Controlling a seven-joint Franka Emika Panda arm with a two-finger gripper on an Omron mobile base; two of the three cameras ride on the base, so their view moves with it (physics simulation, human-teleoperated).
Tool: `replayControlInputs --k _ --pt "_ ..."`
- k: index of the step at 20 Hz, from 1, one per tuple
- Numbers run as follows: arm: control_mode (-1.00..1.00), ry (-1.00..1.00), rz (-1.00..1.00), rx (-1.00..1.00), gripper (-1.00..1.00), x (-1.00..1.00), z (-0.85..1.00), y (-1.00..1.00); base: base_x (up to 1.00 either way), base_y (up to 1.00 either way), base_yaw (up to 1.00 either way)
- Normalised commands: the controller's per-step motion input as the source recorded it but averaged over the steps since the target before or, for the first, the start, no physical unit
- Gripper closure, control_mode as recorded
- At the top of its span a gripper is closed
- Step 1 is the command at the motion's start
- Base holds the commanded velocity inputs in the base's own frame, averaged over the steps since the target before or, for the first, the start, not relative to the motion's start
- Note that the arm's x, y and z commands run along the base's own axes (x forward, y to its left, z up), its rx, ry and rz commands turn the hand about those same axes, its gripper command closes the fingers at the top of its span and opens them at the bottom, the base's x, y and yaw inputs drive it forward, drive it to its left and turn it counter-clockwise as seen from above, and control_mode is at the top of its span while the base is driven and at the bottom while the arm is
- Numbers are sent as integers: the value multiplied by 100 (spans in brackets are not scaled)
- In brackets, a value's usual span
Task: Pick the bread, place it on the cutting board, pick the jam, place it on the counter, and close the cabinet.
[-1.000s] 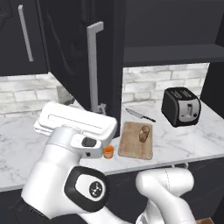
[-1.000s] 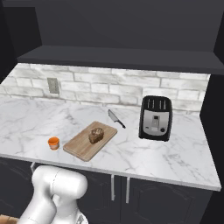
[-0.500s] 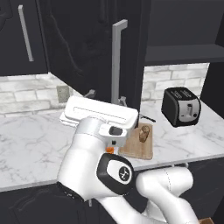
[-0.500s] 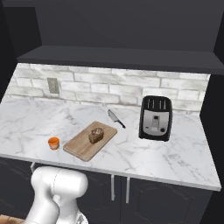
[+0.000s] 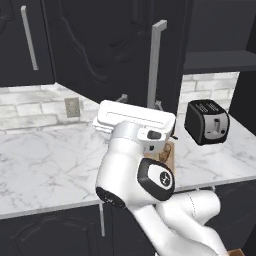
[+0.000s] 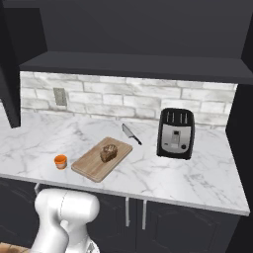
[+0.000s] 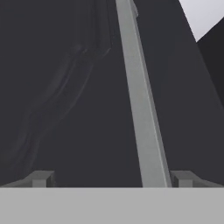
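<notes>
In the hand view the gripper (image 7: 112,179) is standing wide open, holding nothing, its two grey fingertips (image 7: 41,178) rising at the bottom left and bottom right with the silver handle (image 7: 141,100) of the cabinet (image 7: 65,87) running up between them, nearer the right tip. Whether a tip is touching the bar cannot be told. In the right base view the jam (image 6: 60,161) is sitting on the counter (image 6: 188,175) at centre left, just beside the cutting board (image 6: 94,162), and the bread (image 6: 108,152) is resting on that board. Behind them, a knife (image 6: 131,133) and a toaster (image 6: 176,132) are standing near the wall. So the closing of the cabinet appears to be the step in hand: in the left base view its door (image 5: 115,50) is hanging ajar across the upper middle. The next move probably calls for pushing that door flat.
</notes>
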Motion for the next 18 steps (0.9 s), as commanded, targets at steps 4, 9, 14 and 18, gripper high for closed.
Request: replayControlInputs --k 4,9,14,18 --pt "-100 0 3 0 -100 43 0 -38 0 0 0" --pt "-100 0 5 0 -100 39 0 -47 0 0 0" --pt "-100 0 5 0 -100 39 0 -44 0 0 0" --pt "-100 0 5 0 -100 32 0 -39 0 0 0"
